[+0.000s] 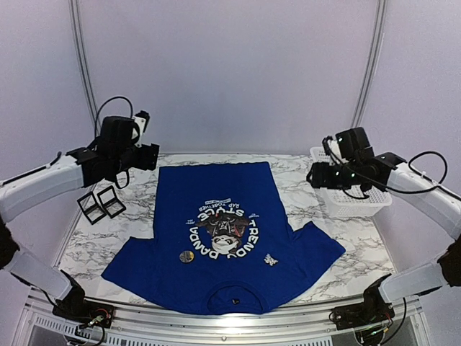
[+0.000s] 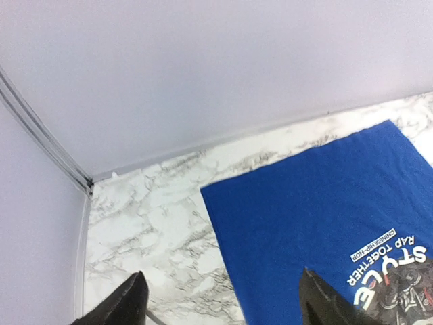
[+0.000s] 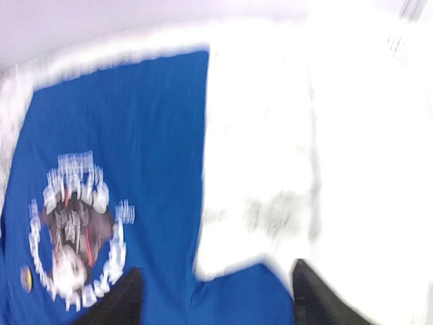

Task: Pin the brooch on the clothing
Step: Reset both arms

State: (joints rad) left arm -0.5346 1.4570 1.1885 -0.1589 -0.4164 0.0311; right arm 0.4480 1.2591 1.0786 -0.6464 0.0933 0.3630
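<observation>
The left hand (image 2: 222, 274) hangs open and empty above the left side of the bench (image 1: 90, 245). The blue T-shirt (image 1: 216, 194) lies flat mid-bench, with its collar nearest the arms. A round badge (image 1: 186, 256) sits left of its panda print and a small silvery brooch (image 1: 271, 259) sits right of it. The right hand (image 3: 216, 267), fingers apart and empty, hovers by the white basket (image 1: 360, 205).

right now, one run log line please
left hand open, empty | right hand open, empty | t-shirt flat on table | round brooch on it
</observation>
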